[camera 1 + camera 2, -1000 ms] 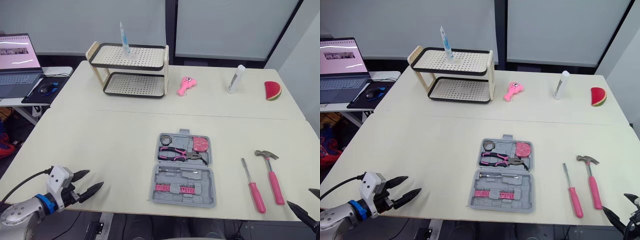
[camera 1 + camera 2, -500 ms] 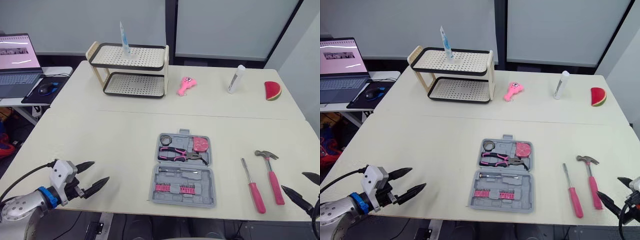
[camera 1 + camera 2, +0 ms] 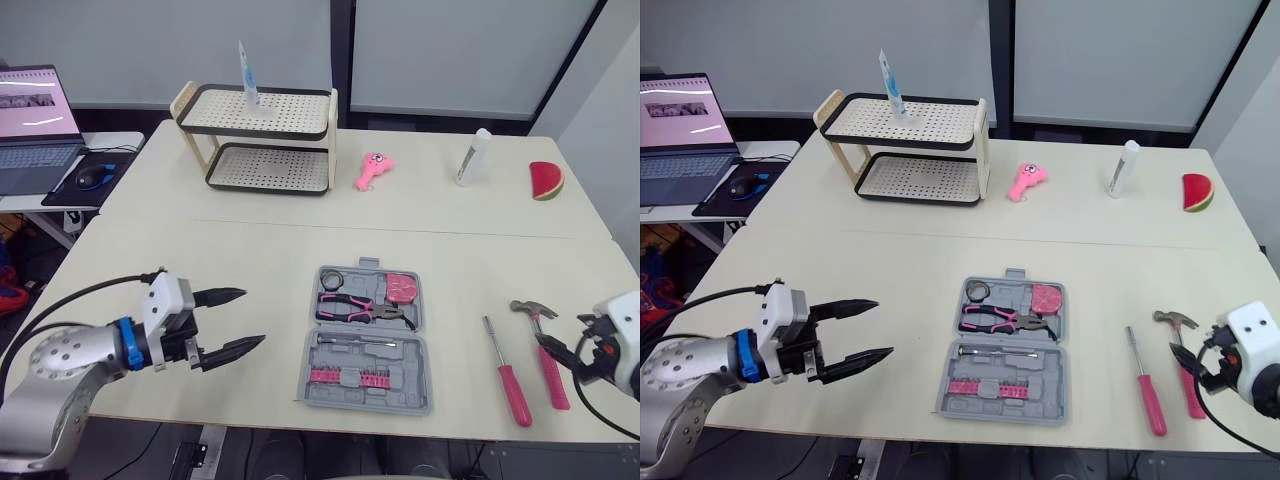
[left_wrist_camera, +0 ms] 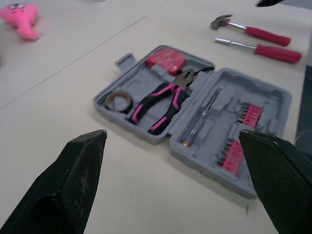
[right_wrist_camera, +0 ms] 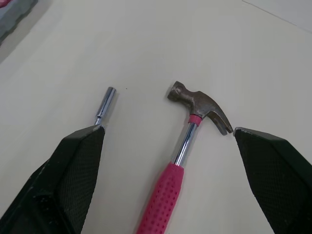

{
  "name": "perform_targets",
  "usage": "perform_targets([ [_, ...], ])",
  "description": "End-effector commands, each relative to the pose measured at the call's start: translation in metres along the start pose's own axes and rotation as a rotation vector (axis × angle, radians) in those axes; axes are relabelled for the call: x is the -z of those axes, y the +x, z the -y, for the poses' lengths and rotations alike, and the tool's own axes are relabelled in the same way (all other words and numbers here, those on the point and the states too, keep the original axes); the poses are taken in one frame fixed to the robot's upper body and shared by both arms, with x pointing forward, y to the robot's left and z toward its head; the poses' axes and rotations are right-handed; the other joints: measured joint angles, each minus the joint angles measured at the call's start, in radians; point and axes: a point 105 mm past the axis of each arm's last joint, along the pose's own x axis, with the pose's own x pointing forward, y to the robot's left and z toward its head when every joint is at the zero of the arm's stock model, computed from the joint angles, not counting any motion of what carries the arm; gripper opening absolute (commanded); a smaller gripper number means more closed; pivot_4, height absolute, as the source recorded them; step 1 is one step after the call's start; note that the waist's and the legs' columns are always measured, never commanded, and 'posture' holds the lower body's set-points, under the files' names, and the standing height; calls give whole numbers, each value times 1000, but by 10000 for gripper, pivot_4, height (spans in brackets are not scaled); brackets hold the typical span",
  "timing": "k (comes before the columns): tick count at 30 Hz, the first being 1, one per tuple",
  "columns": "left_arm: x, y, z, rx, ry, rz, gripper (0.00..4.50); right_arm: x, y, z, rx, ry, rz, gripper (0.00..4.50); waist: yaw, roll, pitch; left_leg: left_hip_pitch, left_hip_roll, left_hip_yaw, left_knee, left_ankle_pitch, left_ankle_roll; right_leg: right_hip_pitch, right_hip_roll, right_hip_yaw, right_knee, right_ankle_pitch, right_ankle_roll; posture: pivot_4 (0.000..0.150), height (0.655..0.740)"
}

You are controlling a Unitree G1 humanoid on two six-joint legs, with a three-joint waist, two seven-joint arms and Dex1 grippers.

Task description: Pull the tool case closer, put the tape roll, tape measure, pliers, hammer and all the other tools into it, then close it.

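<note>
My left gripper [image 3: 252,317] has its fingers spread wide and nothing between them, well above the table [image 3: 230,255], left of the tool case [image 3: 367,388], pointing at it. The case lies open and flat at the near middle; tape roll [image 3: 331,279], tape measure [image 3: 401,286] and pliers [image 3: 360,308] are already in its far half. My right gripper [image 5: 168,130] is spread too, over the hammer [image 3: 541,350]. The screwdriver [image 3: 507,372] lies just beside the hammer, both right of the case.
</note>
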Motion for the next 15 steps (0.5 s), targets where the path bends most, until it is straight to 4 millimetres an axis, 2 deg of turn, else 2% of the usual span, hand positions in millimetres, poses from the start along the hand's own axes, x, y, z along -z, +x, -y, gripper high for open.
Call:
perform_targets([
  [1, -14, 8, 14, 139, 44, 29, 44921, 3, 10, 11, 80, 48, -33, 45000, 0, 1, 2, 0, 0, 0, 0, 0, 0, 0, 0, 0, 0, 0, 0, 1500, 7350],
  [10, -29, 27, 23, 301, 147, 86, 44921, 20, 37, 16, 126, 149, -102, 45000, 0, 2, 3, -1, 0, 0, 0, 0, 0, -1, 0, -1, 0, 0, 0, 1500, 7350],
  [14, -27, 32, 23, 315, 155, 98, 44921, 24, 48, 15, 131, 181, -110, 45000, 0, 2, 3, -1, 0, 0, 0, 0, 0, -1, 0, 0, 1, 0, 0, 1500, 7350],
  [15, -26, 33, 23, 317, 163, 98, 44999, 25, 50, 16, 139, 190, -112, 43213, -1, 2, 3, -1, 0, 0, 0, 0, 0, -1, 0, 0, 1, 0, 0, 1500, 7350],
])
